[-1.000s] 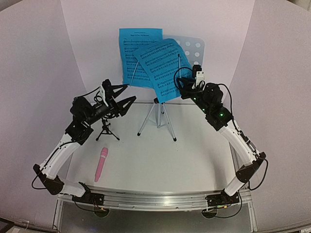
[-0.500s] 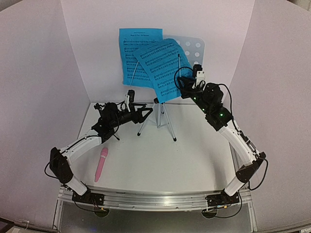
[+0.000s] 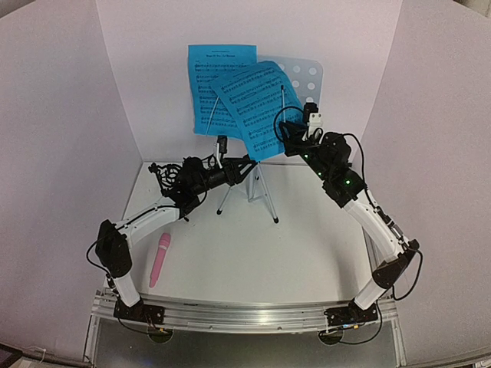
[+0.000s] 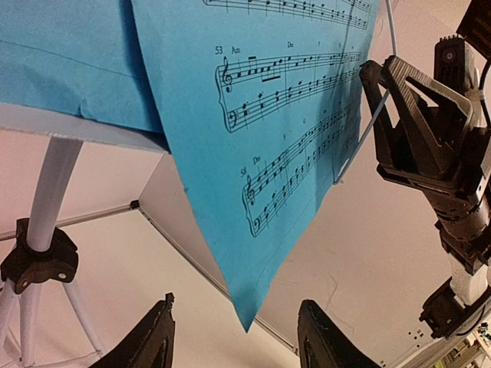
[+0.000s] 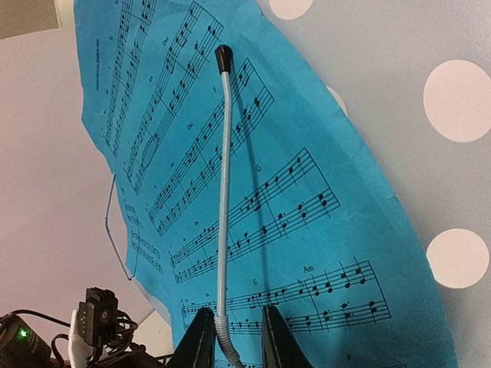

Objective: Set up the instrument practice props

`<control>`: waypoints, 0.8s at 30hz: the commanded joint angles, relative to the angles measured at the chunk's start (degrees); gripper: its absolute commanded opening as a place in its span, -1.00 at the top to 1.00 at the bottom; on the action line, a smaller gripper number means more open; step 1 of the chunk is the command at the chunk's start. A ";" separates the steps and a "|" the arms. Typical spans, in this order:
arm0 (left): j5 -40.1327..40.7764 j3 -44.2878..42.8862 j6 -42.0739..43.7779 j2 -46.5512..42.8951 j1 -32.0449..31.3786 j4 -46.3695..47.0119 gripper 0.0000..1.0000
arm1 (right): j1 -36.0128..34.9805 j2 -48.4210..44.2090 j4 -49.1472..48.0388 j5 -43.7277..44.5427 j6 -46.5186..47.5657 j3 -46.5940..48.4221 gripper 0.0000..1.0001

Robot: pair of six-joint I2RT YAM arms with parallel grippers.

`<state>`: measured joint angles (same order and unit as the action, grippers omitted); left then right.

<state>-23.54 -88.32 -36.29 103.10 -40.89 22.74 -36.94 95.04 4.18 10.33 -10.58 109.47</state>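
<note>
Pink stick microphone (image 3: pixel 159 259): lies flat on the near-left part of the white surface (image 3: pixel 307 238), close to the left arm's lower link. Neither gripper touches it.
Left gripper (image 4: pixel 238 326): reaches low and rightward to the lower corner of the front page. Its two black fingers stand apart and hold nothing. The bottom corner of the tilted sheet hangs in the gap between them, clear of both fingers.
Rear bright-blue sheet-music page (image 3: pixel 211 77): upright and square on the left half of the stand's desk. Its right part is covered by the other page.
Silver tripod (image 3: pixel 249 188): stands at the back middle of the surface with its legs spread. The left wrist view shows a black collar (image 4: pixel 38 261) on one pale tube.
Front bright-blue sheet-music page (image 3: pixel 253 107): lies over the rear page, turned counterclockwise. Its lower corner hangs below the desk's bottom edge.
Pale-blue perforated music-stand desk (image 3: pixel 307 77): only its upper right shows, bare and dotted with round holes. The pages cover the rest.
Thin silver page-holder wire with black tip (image 5: pixel 223 176): lies across the front page and points upward.
Right gripper (image 5: pixel 234 333): is at the right edge of the front page. Its fingers are close together on either side of the wire's lower end, and I cannot tell whether they pinch it.
</note>
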 commanded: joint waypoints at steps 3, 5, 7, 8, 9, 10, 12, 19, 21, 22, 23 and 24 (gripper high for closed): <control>0.55 -5.72 -1.62 2.46 -0.16 3.14 0.02 | -0.33 -1.87 -2.19 -0.29 0.66 -0.05 0.60; 0.81 -5.82 -1.63 2.71 -0.16 3.16 0.12 | -0.33 -1.87 -2.22 -0.26 0.73 -0.12 0.61; 0.74 -5.85 -1.23 2.66 -0.19 3.45 0.21 | -0.33 -1.83 -2.26 -0.26 0.79 -0.13 0.62; 0.54 -5.87 -0.87 2.64 -0.17 3.52 0.27 | -0.32 -1.72 -2.26 -0.31 0.81 -0.13 0.62; 0.45 -5.93 -0.55 2.64 -0.17 3.47 0.33 | -0.32 -1.59 -2.30 -0.37 0.82 -0.13 0.62; 0.58 -6.04 -0.35 2.69 -0.16 3.25 0.40 | -0.33 -1.48 -2.29 -0.45 0.82 -0.13 0.62; 1.01 -6.33 -0.05 2.91 -0.16 2.84 0.53 | -0.37 -1.33 -2.32 -0.61 0.82 -0.06 0.62; 0.62 -8.23 1.12 3.03 -0.08 1.64 1.00 | -0.33 -1.13 -2.27 -0.77 0.60 -0.21 0.65; 0.11 -8.51 3.01 2.52 -0.09 1.02 1.00 | -0.35 -1.25 -2.31 -0.64 0.67 -0.46 0.66; -0.72 -8.76 4.62 2.18 -0.10 0.39 1.00 | -0.33 -1.35 -2.32 -0.50 0.74 -0.60 0.66; -1.72 -9.13 6.13 1.86 -0.07 -0.60 1.00 | -0.33 -1.44 -2.31 -0.35 0.83 -0.79 0.66; -1.94 -9.60 8.04 1.48 -0.07 -2.40 1.00 | -0.34 -1.57 -2.33 -0.24 0.93 -0.92 0.67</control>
<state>-23.57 -93.95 -34.56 106.08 -41.04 22.84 -36.97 95.03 3.78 10.06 -10.35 109.37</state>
